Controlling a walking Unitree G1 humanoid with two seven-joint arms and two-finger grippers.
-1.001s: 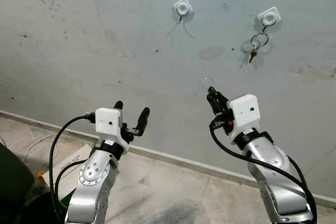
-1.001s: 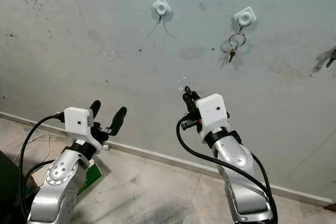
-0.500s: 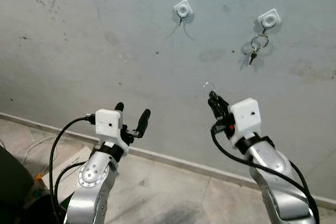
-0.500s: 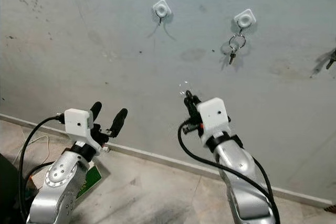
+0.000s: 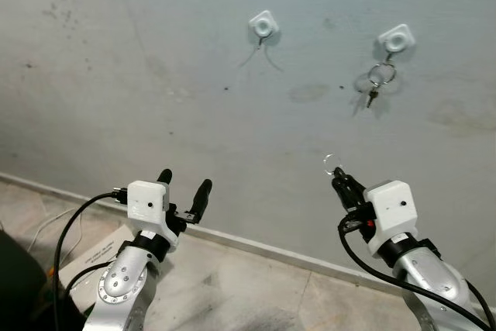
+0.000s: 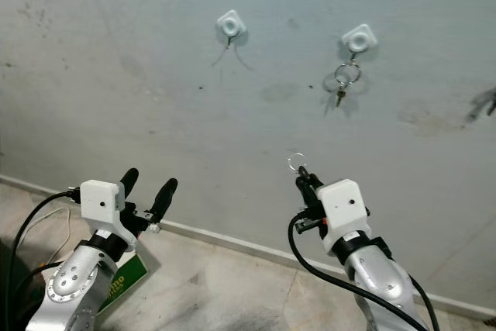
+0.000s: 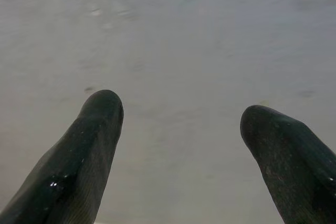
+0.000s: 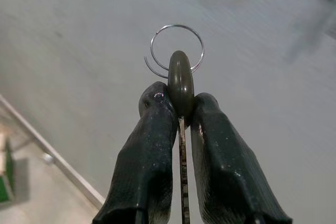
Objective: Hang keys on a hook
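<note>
Right gripper (image 8: 181, 106) pinching key (image 8: 180, 80), ring (image 8: 176, 45) up, below empty wall hook (image 5: 264, 24). Left gripper (image 5: 183, 190) spread wide, idle. Carry step; next: raise, thread ring onto hook.

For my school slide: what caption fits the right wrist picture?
Right gripper pinching a key, its ring sticking up before a grey wall.

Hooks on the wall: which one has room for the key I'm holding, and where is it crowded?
The left hook is bare, with plain wall all around it. The right hook is crowded: hung keys dangle below it. The right gripper, shut on the key, sits lower on the wall, between the two hooks.
</note>
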